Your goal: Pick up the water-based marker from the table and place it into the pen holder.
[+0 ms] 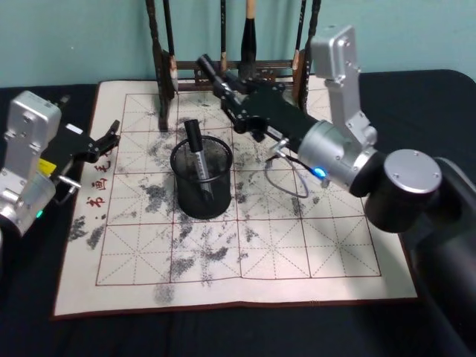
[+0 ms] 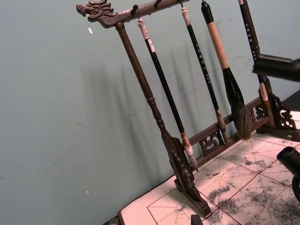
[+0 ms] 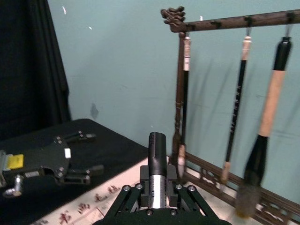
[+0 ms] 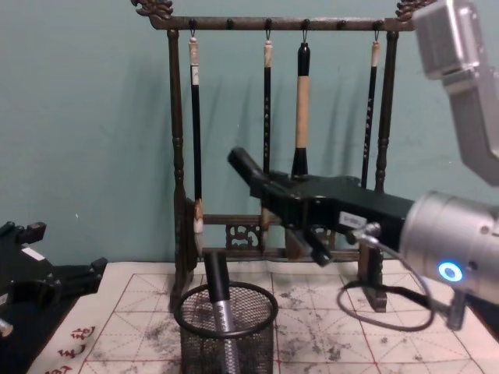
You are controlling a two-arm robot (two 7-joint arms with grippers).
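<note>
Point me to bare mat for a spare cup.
Bare: near half of the mat, between pen holder and front edge. Crowded: behind the holder, right claw holds a marker by the brush rack; left claw parked at left edge.

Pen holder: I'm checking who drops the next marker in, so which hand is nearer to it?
Right, it seems. The right hand, shut on a marker, is raised behind the pen holder; the left hand lies open at the mat's left edge.
</note>
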